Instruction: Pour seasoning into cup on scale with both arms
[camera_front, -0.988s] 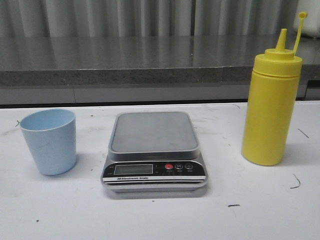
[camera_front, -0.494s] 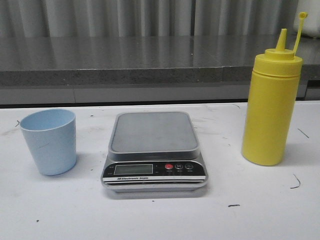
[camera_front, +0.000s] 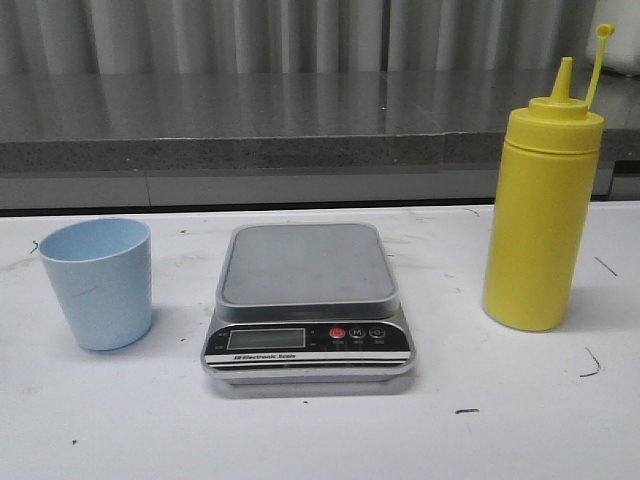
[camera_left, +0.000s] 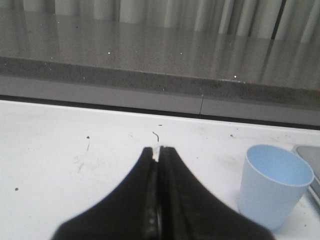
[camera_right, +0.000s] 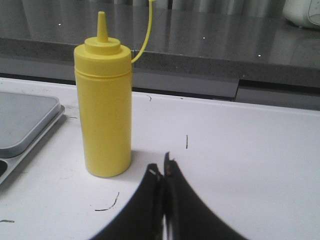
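The yellow seasoning bottle (camera_front: 540, 205) stands upright on the white table at the right, cap tethered open; it also shows in the right wrist view (camera_right: 103, 102). The light blue cup (camera_front: 98, 282) stands upright and empty at the left, on the table beside the scale (camera_front: 308, 298), not on it. The cup also shows in the left wrist view (camera_left: 272, 185). The scale's steel platform is bare. My left gripper (camera_left: 159, 150) is shut and empty, well above the table, back from the cup. My right gripper (camera_right: 162, 167) is shut and empty, well above the table, short of the bottle. Neither gripper shows in the front view.
A grey stone ledge (camera_front: 300, 125) runs along the back of the table, with a corrugated wall behind it. The scale's edge shows in the right wrist view (camera_right: 25, 125). Small dark marks dot the tabletop (camera_front: 590, 365).
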